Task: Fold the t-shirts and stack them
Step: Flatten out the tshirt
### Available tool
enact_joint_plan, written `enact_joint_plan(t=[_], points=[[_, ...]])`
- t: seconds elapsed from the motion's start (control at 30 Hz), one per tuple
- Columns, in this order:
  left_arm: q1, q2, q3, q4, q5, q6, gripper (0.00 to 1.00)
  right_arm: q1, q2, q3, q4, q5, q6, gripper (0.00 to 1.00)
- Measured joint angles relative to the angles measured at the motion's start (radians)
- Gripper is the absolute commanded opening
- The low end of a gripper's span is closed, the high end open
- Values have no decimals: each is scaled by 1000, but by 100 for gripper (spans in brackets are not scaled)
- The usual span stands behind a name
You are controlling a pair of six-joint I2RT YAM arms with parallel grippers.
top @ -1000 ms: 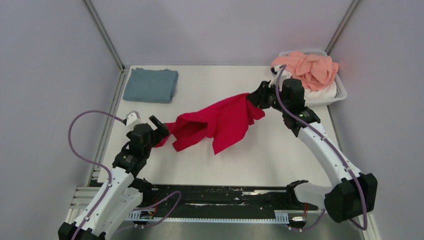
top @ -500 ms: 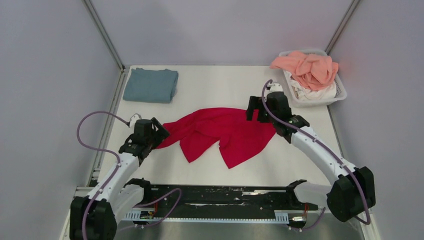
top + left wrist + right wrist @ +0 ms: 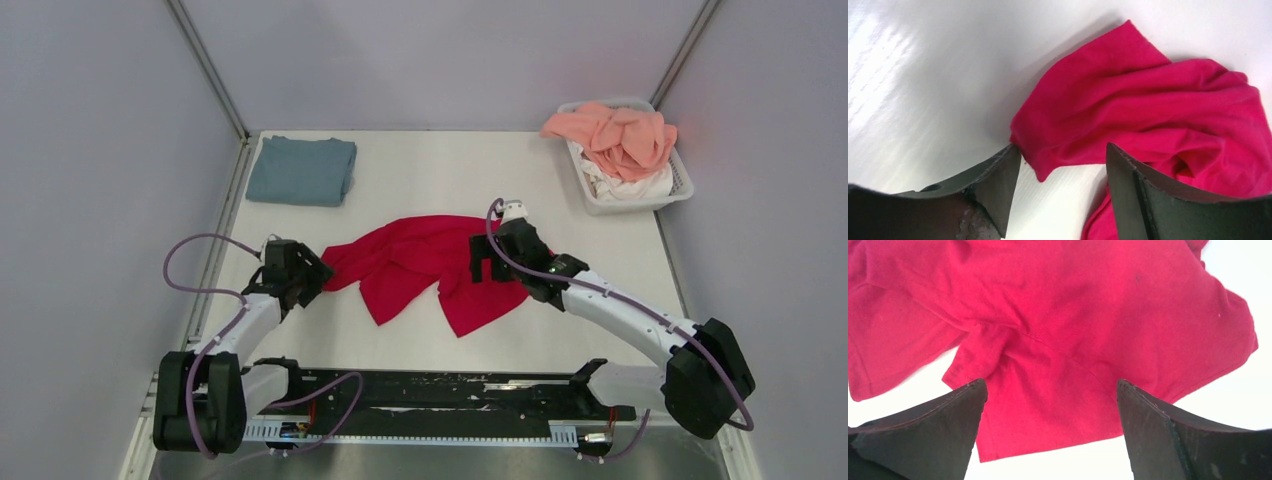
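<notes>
While the red t-shirt (image 3: 430, 265) lies crumpled, left gripper (image 3: 1063, 150) has jaws apart, shirt corner between them; right gripper (image 3: 1050, 384) spread wide just above the cloth.

White slatted basket (image 3: 640, 206) at far-R corner of white table (image 3: 430, 170), grey walls (image 3: 440, 60) around.

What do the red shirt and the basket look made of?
Red t-shirt: soft matte knit, probably cotton; it lies limp in creases and folds. Basket: rigid white plastic, seemingly smooth; slatted moulded walls hold their shape.
</notes>
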State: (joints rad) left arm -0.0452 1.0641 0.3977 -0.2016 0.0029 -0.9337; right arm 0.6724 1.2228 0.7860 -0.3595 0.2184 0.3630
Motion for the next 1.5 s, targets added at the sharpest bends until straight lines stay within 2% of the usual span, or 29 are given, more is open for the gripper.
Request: enact_joint_plan(t=[0.03, 0.1, 0.13, 0.17, 0.2, 0.27, 0.5, 0.63, 0.73, 0.8, 0.83, 0.87, 0.93, 1.0, 1.07, 1.2, 1.37, 1.5], points=[[0, 19, 1, 22, 11, 1, 63, 2, -5, -10, 0, 0, 3, 100], [0, 55, 3, 60, 35, 2, 49, 3, -21, -36, 0, 0, 11, 100], [1, 71, 5, 79, 48, 2, 34, 3, -28, -45, -2, 0, 15, 100], [1, 89, 5, 94, 58, 5, 24, 5, -37, -59, -2, -4, 20, 100], [1, 108, 6, 109, 71, 5, 5, 6, -48, -71, -2, -11, 22, 100], [1, 147, 11, 121, 86, 16, 0, 18, -63, -90, -2, -35, 19, 100], [1, 150, 18, 131, 98, 18, 0, 217, -57, -111, -24, -104, 21, 96], [1, 32, -32, 128, 95, 16, 0, 344, 76, -108, -30, -100, 45, 89], [1, -68, -59, 122, 90, 15, 0, 394, 204, -80, -56, -59, 58, 81], [1, -114, -63, 116, 89, 15, 0, 401, 265, -30, -52, -26, 76, 68], [1, -136, -64, 111, 87, 15, 0, 401, 297, -5, -55, 8, 86, 59], [1, -151, -64, 108, 85, 14, 0, 401, 320, 13, -55, 35, 95, 54], [1, -184, -64, 101, 81, 15, 0, 399, 348, 36, -48, 68, 127, 36], [0, -214, -64, 91, 72, 15, 0, 396, 360, 47, -43, 105, 163, 12], [0, -233, -64, 80, 64, 15, 0, 390, 360, 45, -48, 132, 186, 1], [0, -245, -63, 66, 55, 15, 0, 346, 330, 19, -69, 184, 220, 0], [0, -220, -19, 63, 56, 9, 0, 198, 217, 6, -130, 271, 213, 0], [0, -195, 100, 64, 47, -11, 0, 77, 102, 125, -121, 370, 130, 0]])
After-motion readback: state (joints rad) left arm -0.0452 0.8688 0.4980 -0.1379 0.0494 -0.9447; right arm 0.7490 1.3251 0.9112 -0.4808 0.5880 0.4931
